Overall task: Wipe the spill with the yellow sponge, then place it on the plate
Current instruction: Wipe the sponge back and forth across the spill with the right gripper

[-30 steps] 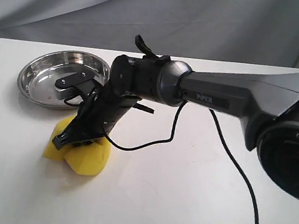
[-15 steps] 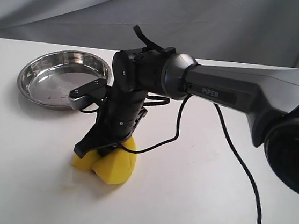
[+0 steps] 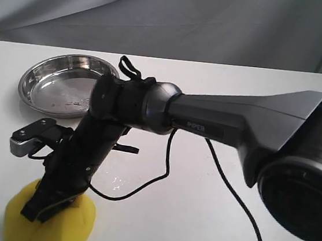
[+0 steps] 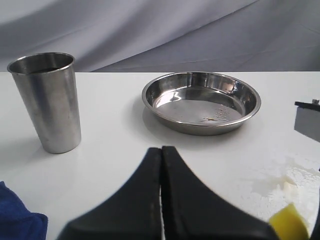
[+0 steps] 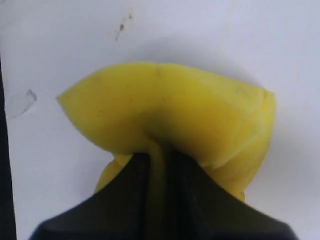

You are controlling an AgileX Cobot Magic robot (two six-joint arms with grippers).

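Sponge [image 5: 165,110]: creased yellow foam in tool [image 5: 157,157]

The bright yellow foam sponge [image 5: 165,110] carries a few faint dark specks. The round stainless-steel plate [image 4: 200,107] and the steel tumbler [image 4: 47,102] are shiny silver. The tabletop [image 3: 183,228] is plain white, the draped backdrop [image 3: 161,16] grey, and the cloth [image 4: 17,217] deep blue.

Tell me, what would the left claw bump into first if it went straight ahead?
Probably the plate. The left claw, shut, points toward the plate's near rim; the metal cup stands off to the side. Depth is unclear, so it might pass beside it.
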